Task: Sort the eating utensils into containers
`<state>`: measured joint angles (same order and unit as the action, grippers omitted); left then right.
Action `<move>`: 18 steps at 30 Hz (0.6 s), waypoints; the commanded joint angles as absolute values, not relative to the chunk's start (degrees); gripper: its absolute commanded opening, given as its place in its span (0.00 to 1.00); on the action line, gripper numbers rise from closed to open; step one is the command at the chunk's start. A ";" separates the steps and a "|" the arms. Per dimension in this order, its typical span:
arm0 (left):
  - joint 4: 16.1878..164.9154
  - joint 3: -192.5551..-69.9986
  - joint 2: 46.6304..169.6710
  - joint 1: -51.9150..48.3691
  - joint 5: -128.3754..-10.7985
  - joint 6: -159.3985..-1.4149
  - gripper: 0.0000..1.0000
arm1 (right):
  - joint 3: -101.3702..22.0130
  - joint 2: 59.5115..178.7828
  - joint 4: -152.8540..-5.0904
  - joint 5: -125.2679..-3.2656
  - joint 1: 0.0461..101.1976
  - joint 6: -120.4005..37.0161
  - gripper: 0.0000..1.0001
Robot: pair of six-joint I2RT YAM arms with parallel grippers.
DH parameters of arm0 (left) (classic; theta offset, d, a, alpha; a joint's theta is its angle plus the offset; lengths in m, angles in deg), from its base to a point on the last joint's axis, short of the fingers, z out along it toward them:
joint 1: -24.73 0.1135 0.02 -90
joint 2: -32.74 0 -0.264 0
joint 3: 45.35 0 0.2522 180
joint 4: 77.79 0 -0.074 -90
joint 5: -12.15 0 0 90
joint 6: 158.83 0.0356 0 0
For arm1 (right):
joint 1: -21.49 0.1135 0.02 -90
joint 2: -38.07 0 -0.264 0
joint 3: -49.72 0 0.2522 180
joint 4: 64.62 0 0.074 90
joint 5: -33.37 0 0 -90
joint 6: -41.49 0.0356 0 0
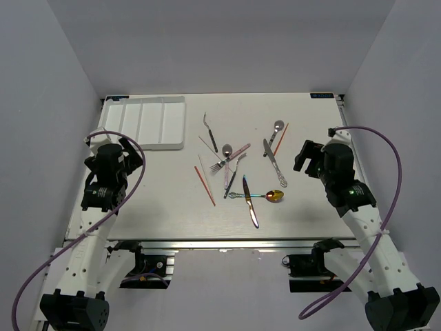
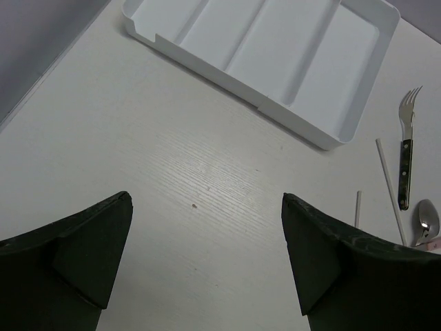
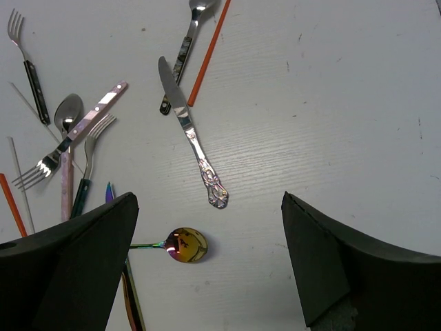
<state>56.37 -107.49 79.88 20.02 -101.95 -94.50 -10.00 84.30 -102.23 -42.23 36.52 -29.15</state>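
The utensils lie scattered mid-table: a dark-handled fork (image 1: pixel 209 131), a silver knife (image 1: pixel 273 162), a gold-bowled spoon (image 1: pixel 274 196), an iridescent knife (image 1: pixel 250 201), a red chopstick (image 1: pixel 204 185) and others. The white tray (image 1: pixel 145 122) sits at the far left, its slots showing nothing inside. My left gripper (image 1: pixel 129 155) is open and empty just near of the tray (image 2: pixel 344 131), over bare table (image 2: pixel 205 200). My right gripper (image 1: pixel 306 157) is open and empty, right of the pile; in its wrist view (image 3: pixel 210 200) the silver knife (image 3: pixel 189 131) and gold-bowled spoon (image 3: pixel 185 245) lie ahead.
A second orange-red chopstick (image 3: pixel 207 54) lies beside a dark-handled spoon (image 3: pixel 182 52). A pink-handled spoon (image 3: pixel 67 114) and two forks overlap in the pile. Pale chopsticks (image 2: pixel 389 183) lie right of the tray. Grey walls enclose the table on three sides.
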 commanded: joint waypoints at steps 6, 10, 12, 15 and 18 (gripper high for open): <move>57.42 -107.54 77.48 19.98 -100.44 -93.96 0.98 | -9.92 86.76 -99.83 -45.88 36.70 -28.38 0.89; 57.33 -107.54 77.57 19.98 -100.79 -93.96 0.98 | -9.05 87.98 -95.45 -53.10 36.70 -29.43 0.89; 57.51 -107.45 77.74 19.98 -100.61 -93.96 0.98 | -8.61 89.56 -93.68 -61.13 36.70 -30.56 0.89; 57.69 -107.45 78.97 20.07 -100.61 -94.14 0.98 | -8.08 94.99 -86.84 -73.98 36.87 -28.58 0.89; 56.90 -107.71 79.68 20.07 -102.19 -94.49 0.98 | -8.16 97.56 -83.66 -68.53 38.37 -28.73 0.89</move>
